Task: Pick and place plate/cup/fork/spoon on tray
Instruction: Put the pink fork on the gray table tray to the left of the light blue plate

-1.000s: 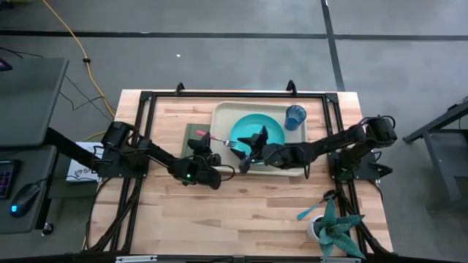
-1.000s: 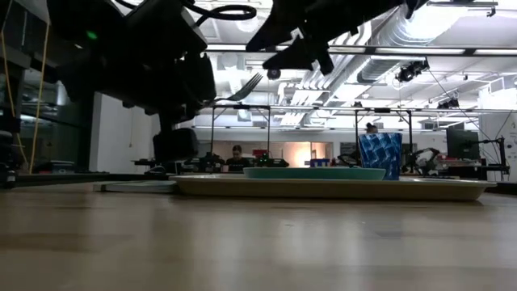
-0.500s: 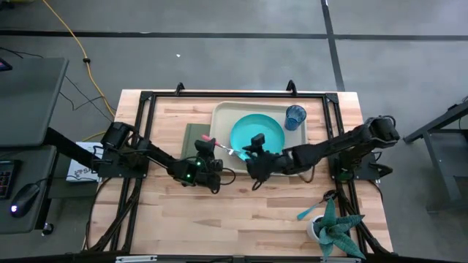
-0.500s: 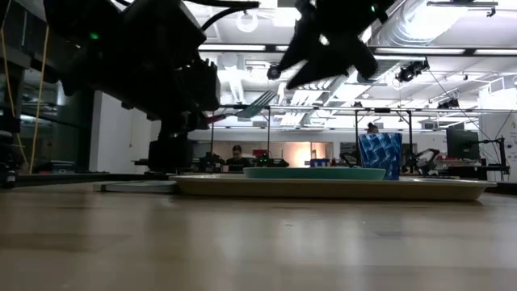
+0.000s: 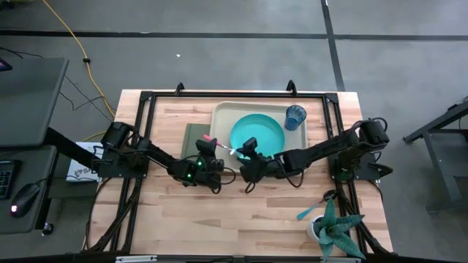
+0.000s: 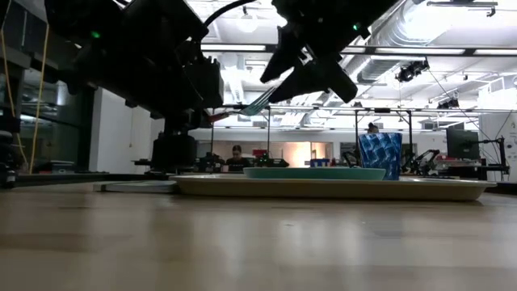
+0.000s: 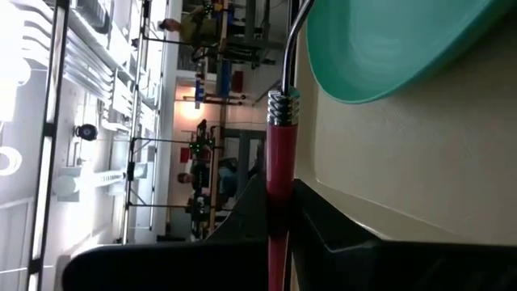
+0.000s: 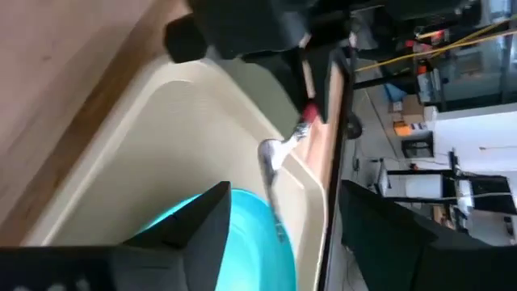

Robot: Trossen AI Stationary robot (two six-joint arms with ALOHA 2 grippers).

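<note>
The cream tray (image 5: 223, 115) lies at the table's far middle and holds the turquoise plate (image 5: 257, 131) and the blue cup (image 5: 295, 116). My left gripper (image 5: 216, 152) is shut on the fork (image 5: 227, 149) above the tray's near-left corner, and the tines reach toward the plate's rim. My right gripper (image 5: 243, 158) is open just right of the fork. Its fingers (image 8: 198, 230) point at the fork (image 8: 283, 153) without touching it. The blue-handled spoon (image 5: 310, 212) lies on the table by the plant. My left gripper pinches the fork's pink-red handle (image 7: 279, 190) between its two fingers, below the metal collar. The fingers come roughly level from the table's left side. The fork is lifted clear of the tray and nearly level (image 6: 257, 103), with its metal neck (image 7: 292, 40) over the plate's edge.
An olive-green pad (image 5: 191, 136) lies left of the tray under my left arm. A teal spiky plant (image 5: 336, 230) stands at the near right corner. Black frame rails (image 5: 219, 93) run along the table's far and side edges. Bare wood lies along the near side.
My right gripper has moved down, closing in on the fork. My left gripper has carried the fork a little toward the plate, and the fork has stayed nearly level, tines slightly up.
</note>
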